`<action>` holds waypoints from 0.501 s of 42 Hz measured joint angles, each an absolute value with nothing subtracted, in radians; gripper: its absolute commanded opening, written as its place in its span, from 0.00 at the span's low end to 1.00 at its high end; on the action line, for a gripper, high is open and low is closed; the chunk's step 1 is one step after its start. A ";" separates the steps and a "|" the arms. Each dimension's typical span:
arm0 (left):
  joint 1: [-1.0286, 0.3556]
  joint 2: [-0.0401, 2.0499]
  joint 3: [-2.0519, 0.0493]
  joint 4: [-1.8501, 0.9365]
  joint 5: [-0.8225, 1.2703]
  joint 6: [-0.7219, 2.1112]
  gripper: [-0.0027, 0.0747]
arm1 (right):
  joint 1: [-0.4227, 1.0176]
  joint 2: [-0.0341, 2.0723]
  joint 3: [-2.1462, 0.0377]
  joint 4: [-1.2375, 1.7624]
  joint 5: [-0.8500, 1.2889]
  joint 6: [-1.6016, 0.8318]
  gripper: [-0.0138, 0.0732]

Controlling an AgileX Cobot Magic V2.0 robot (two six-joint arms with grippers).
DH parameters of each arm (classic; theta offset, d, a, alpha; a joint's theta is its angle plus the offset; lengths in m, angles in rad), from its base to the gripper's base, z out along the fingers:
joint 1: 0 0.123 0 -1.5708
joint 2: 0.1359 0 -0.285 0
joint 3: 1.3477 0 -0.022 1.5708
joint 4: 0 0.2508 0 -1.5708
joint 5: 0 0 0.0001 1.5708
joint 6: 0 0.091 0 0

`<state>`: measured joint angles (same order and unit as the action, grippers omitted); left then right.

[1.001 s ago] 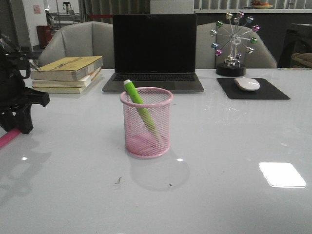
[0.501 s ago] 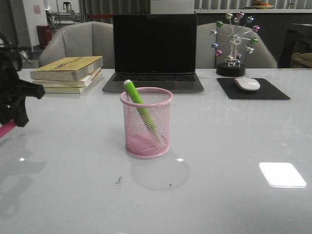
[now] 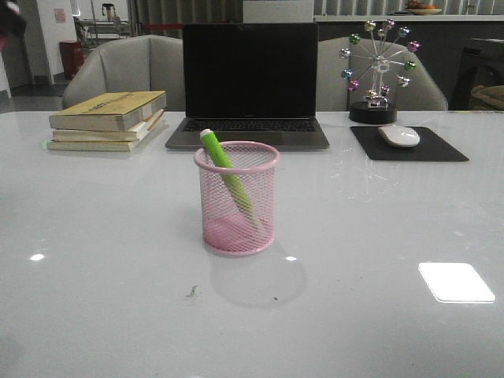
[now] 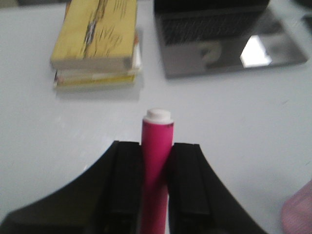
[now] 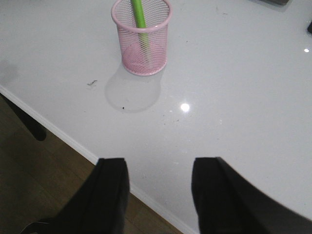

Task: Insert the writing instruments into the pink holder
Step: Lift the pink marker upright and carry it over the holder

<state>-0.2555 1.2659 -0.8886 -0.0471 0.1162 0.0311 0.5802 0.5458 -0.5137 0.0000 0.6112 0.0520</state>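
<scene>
The left arm, seen at the left edge of the front view half a second ago, is now at the top left corner of that view; the pink holder [image 3: 237, 198] and the green marker [image 3: 226, 175] leaning inside it are unchanged at the middle of the desk [image 3: 378, 228]. The left wrist view best shows the pink marker [image 4: 156, 156], clamped between the closed jaws of the left gripper [image 4: 156, 195], white end outward, above the desk near the books [image 4: 95, 41] and laptop [image 4: 219, 34]. The right gripper [image 5: 158, 187] is seen only in its own wrist view, jaws spread and empty, over the desk's near edge. Two markers and one holder are counted.
</scene>
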 measured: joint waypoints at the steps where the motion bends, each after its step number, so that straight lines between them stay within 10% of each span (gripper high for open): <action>1: -0.274 1.240 -0.866 -0.048 0.068 0.031 0.15 | 0.580 0.546 -0.514 0.000 0.611 0.052 0.65; 21: -0.690 1.449 -0.802 -0.050 -0.697 0.031 0.15 | 0.580 0.546 -0.514 0.000 0.611 0.052 0.65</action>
